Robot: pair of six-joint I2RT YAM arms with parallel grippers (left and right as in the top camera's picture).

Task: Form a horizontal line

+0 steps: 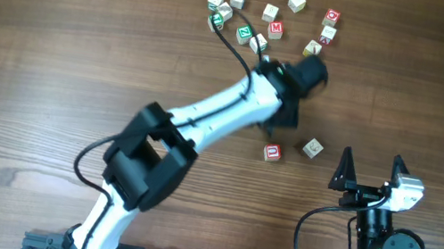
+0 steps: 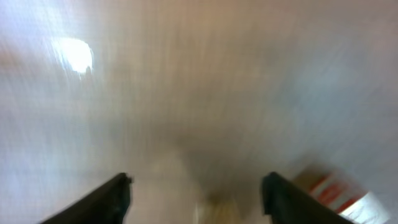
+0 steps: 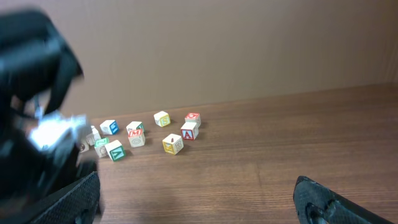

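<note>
Landmark: red-M cube, in the scatter of letter cubes at the far side of the table.

- Green cube, white letter up: just left of the red-M cube and a touch nearer the robot. Not touching it.
- Blue-trimmed cube: seen from the right wrist, near the red-M cube on its left. A gap shows between them.
- Beige cube: well apart from the red-M cube, toward the robot and to the right. It sits alone but for a red cube near its left side.
- These three cubes are scattered and do not form a row.
- Left arm: runs diagonally up the table. The left hand is to the right of the red-M cube and nearer the robot, between it and the beige cube.
- Left wrist view is heavily smeared. The left hand has its fingers spread wide. Nothing can be made out gripped between them, and its height over the table cannot be told.
- Right hand: far from the red-M cube, down by the robot's base and right of the beige cube. Its fingers are parted and hold nothing.
</note>
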